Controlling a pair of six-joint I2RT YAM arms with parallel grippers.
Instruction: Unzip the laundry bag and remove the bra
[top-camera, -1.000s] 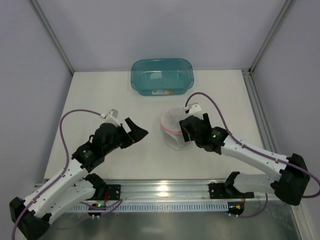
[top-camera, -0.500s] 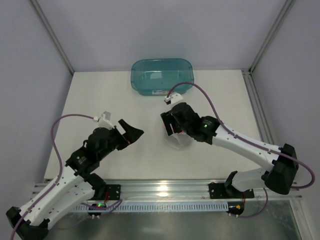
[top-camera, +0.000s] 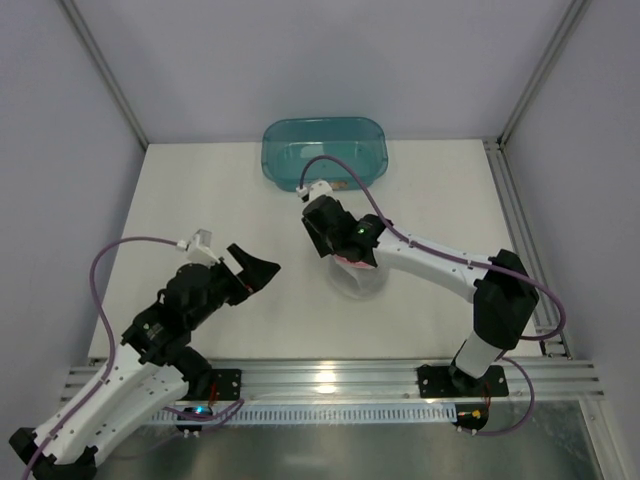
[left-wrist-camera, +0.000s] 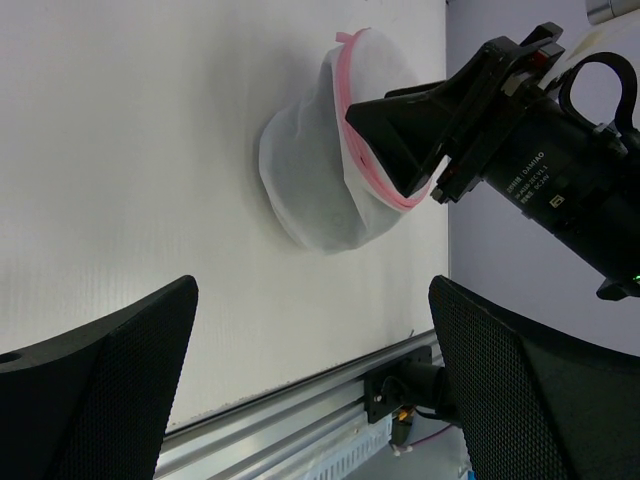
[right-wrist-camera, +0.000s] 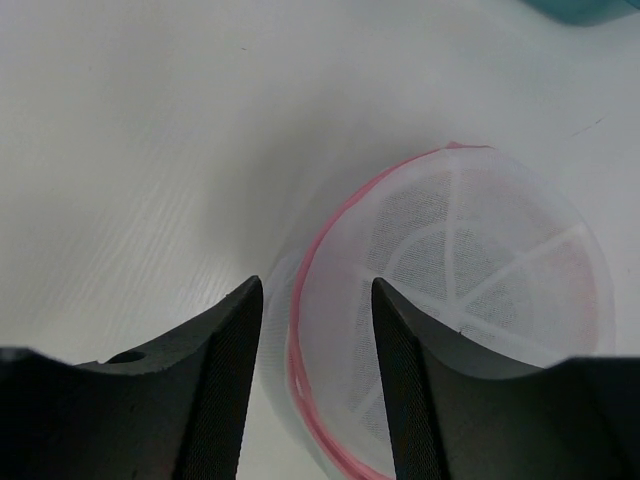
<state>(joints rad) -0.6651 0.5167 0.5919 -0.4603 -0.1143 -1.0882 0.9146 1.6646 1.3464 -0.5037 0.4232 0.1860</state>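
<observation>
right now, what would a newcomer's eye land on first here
The small round white mesh pouch with the pink rim sits in the middle of the white table, and the right hand is open right at that rim. The left hand hangs open to its left, apart from it. A teal translucent plastic tub stands at the far edge.

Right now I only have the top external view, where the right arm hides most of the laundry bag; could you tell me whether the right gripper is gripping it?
Observer: No. In the right wrist view the right gripper is open, its fingers straddling the laundry bag's pink rim with gaps on either side.
Operator: Thank you. Can you see the bra inside?
Observer: No dark fabric shows through the mesh there, only white ribs.
Operator: And the left wrist view?
Observer: It shows one right finger at the pink rim, from the side.
</observation>
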